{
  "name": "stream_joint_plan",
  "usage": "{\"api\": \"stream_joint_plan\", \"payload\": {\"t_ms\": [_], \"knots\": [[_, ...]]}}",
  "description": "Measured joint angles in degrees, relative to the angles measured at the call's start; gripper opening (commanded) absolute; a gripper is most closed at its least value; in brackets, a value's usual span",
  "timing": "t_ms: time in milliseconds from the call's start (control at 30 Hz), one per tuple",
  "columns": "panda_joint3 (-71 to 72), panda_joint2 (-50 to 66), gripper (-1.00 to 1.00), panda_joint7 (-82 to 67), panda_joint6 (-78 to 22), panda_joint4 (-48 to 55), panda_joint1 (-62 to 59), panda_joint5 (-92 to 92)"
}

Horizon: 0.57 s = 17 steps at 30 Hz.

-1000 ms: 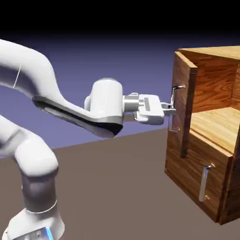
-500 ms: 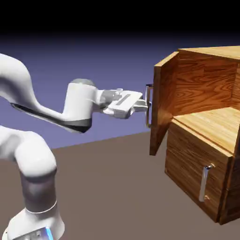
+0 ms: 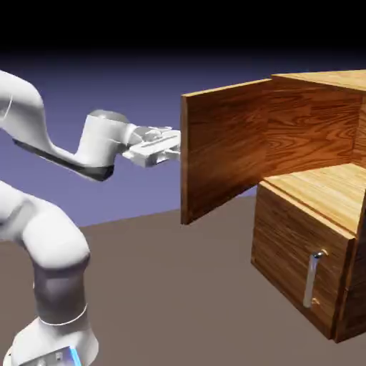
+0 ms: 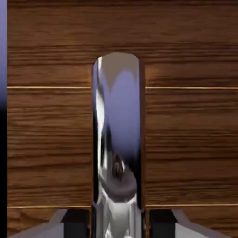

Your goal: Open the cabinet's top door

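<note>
1. Pull step: fingers point(image 4: 119, 223) clamped on the handle point(image 4: 118, 139).
2. Door point(image 3: 225, 150) swung wide at cabinet's point(image 3: 314, 214) 9 o'clock side.
3. Next move probably: release, back away.

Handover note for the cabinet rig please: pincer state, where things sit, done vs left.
Pincer: shut on the top door's silver handle, which fills the hand view between the finger tips.
Top door: swung well out from the cabinet; the exterior view shows its inner face, with the upper compartment exposed.
Lower panel: closed, its handle untouched.
Done: door grasped and pulled wide open.
Left: probably little; swing it further if fuller opening is wanted, then release and back the arm away.
</note>
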Motion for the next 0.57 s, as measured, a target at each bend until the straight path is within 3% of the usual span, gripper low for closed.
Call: {"api": "stream_joint_plan", "payload": {"t_ms": [567], "knots": [[24.0,34.5,-1.00,14.6,-39.6,31.0,-12.0,11.5]]}}
